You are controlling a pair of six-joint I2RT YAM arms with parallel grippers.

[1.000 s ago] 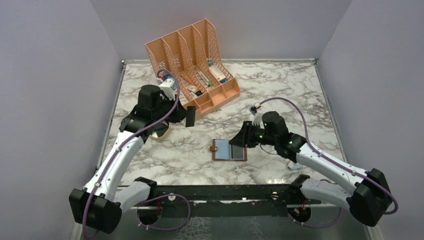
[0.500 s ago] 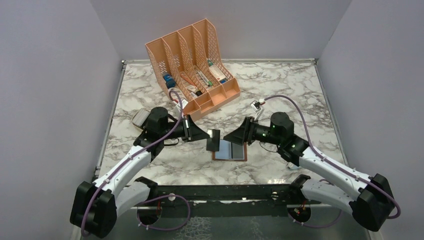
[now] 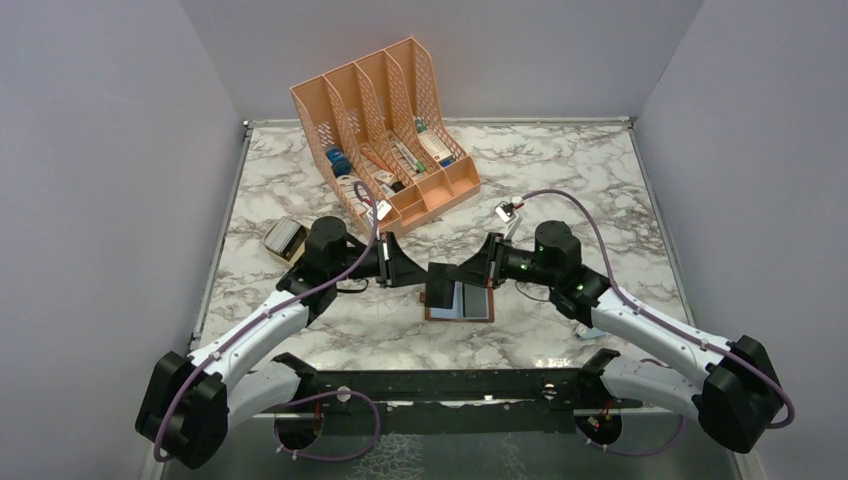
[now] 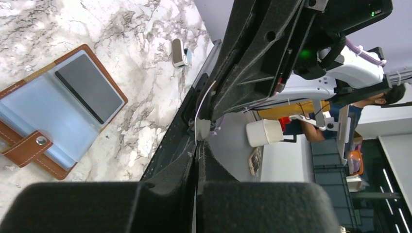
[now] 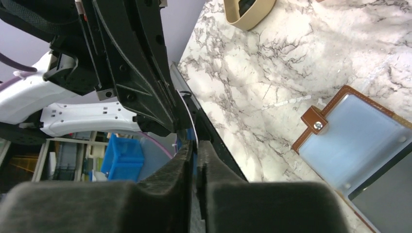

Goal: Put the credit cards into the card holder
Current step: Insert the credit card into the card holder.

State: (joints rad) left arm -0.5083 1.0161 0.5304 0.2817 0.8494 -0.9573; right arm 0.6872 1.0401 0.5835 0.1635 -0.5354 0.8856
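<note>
**Grip state.** Both grippers are meeting just above the tab side of the wallet (image 3: pixel 474 303). The left gripper (image 3: pixel 424 273) is clamping fully on a card (image 3: pixel 438 290), which is hanging on edge over the wallet. The right gripper (image 3: pixel 456 272) is reaching in from the wallet's far side. Its jaws are narrowing to a slit around the same card and appear to be pinching it, though I cannot tell how firmly.

**Wallet.** It is lying open and flat on the table (image 3: pixel 560 180), with a pocketed card (image 4: pixel 90 87) sitting in the half away from the tab.

**Risks.**
- If the left gripper is releasing while the right pinch is shallow, the card is likely dropping or swinging down onto the wallet, outside any pocket.
- If both are pulling together, the card is at risk of bending.
- The fingertips are crowding each other, and a knock could be shifting the loose wallet below.
</note>
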